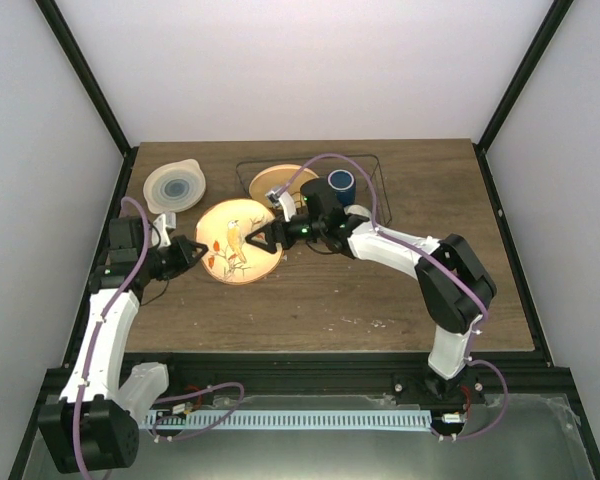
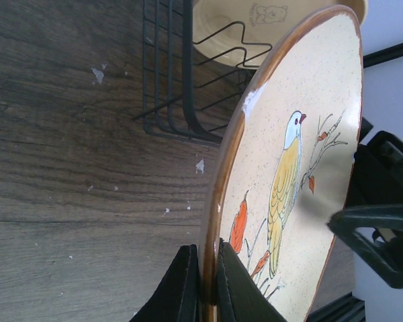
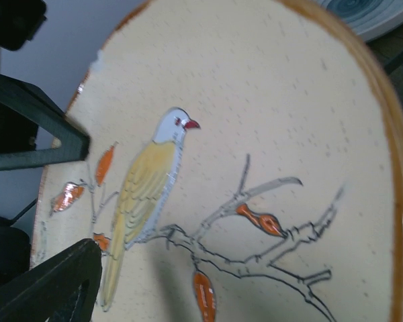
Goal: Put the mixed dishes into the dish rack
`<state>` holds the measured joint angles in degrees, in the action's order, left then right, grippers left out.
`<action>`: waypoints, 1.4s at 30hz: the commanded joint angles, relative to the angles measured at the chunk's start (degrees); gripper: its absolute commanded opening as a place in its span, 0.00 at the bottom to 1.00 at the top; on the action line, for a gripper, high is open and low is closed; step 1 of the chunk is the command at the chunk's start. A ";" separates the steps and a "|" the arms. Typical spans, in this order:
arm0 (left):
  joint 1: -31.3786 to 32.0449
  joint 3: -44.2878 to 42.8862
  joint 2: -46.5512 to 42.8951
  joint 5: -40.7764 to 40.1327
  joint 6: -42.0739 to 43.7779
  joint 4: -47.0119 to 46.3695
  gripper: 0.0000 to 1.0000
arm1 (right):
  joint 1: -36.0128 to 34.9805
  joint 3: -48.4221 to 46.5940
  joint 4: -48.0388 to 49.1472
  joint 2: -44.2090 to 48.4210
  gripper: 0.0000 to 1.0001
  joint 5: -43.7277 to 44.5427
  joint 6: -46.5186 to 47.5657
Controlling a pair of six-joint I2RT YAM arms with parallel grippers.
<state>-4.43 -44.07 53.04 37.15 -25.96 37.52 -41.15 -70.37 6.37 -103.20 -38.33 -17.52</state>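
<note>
Left pincer (image 2: 207, 270) is clamped on the rim of the bird plate (image 1: 238, 243), holding it tilted over the table (image 1: 380, 290) just in front of the rack (image 2: 169, 100), while the right pincer (image 1: 264, 238) sits at the opposite edge, jaws wide apart.

The cream plate (image 2: 302, 134) has a glossy, speckled glaze, chipped at the rim. The bench (image 2: 67, 168) is matt, scuffed wood grain, and the dish rack (image 2: 171, 80) is thin dark metal wire.
</note>
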 commanded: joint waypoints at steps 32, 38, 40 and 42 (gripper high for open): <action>1.35 3.58 2.52 2.05 -1.80 -16.45 0.44 | 0.47 -5.63 -6.29 0.89 0.01 3.21 12.29; 1.35 3.00 2.36 2.20 2.96 -11.59 0.64 | 2.07 -5.75 -6.64 1.76 0.01 4.77 13.19; 1.35 3.04 2.36 1.13 4.82 -9.25 0.69 | 2.77 -5.51 -6.72 2.17 0.01 4.73 13.58; 1.35 3.72 2.14 0.42 5.61 -8.22 0.71 | 3.54 -5.49 -6.65 2.57 0.01 3.94 13.80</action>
<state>-3.44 -39.75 56.69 36.40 -23.94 26.63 -39.77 -73.45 -2.35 -103.33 -36.40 -5.30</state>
